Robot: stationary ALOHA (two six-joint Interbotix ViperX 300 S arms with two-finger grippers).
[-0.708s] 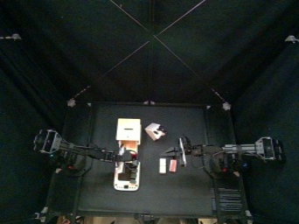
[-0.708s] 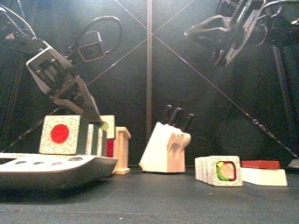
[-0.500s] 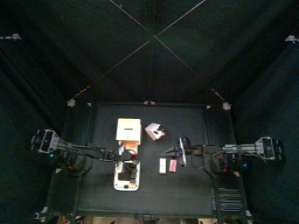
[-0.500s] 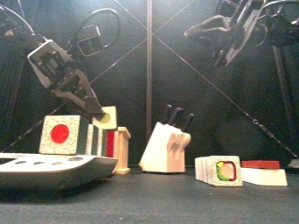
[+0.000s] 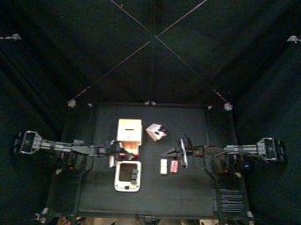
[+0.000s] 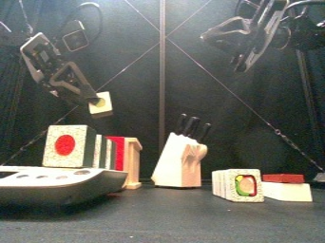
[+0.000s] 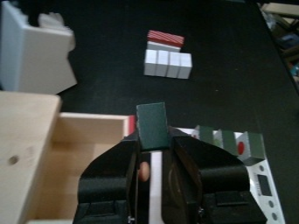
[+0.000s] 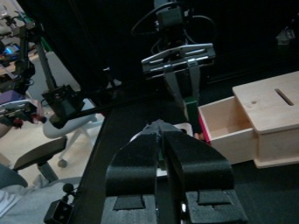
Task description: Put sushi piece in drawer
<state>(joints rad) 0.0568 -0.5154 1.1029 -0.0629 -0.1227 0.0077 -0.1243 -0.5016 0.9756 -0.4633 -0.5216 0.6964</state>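
Observation:
My left gripper [image 6: 89,96] is shut on a sushi piece [image 6: 101,102], pale with a green centre, and holds it in the air above and to the left of the wooden drawer box [image 6: 66,145]. In the left wrist view the piece [image 7: 152,128] shows its dark wrap between the jaws, between the open drawer [image 7: 86,133] and the scale. The drawer [image 6: 122,152] stands pulled out, with a pink side. My right gripper [image 6: 240,63] hangs high at the right, shut and empty; it also shows in the right wrist view [image 8: 158,133].
A knife block [image 6: 178,158] stands right of the drawer box. Another sushi roll [image 6: 238,184] and a white and red piece [image 6: 286,188] lie at the front right. A kitchen scale [image 6: 45,182] sits at the front left.
My left gripper has risen and pulled back to the left with the sushi piece, away from the scale. The right arm has not moved.

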